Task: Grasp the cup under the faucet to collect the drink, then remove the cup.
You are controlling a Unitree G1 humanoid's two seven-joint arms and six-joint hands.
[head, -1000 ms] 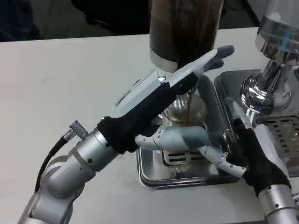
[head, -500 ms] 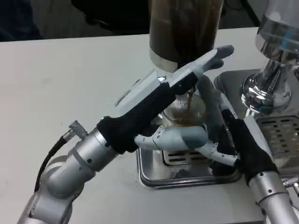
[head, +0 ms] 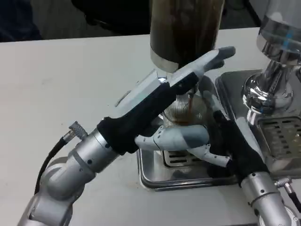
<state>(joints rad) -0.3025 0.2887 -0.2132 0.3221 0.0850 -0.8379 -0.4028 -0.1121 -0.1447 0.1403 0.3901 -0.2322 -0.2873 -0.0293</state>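
While a thin brown stream runs down from the dark dispenser (head: 186,28) above, the cup (head: 183,113) stands upright on the metal drip tray (head: 155,175), its long axis vertical and its mouth facing up to the faucet. It is clear and ribbed, partly hidden behind my left hand (head: 162,96), which reaches up across it with straight fingers laid together toward the tap — the thumb (head: 181,138) juts sideways in front of the cup's lower part. My right hand (head: 225,141) comes in from the right side of the cup, fingers fully open; whether they touch the cup I cannot tell. A second, chrome dispenser (head: 277,70) stands to the right.
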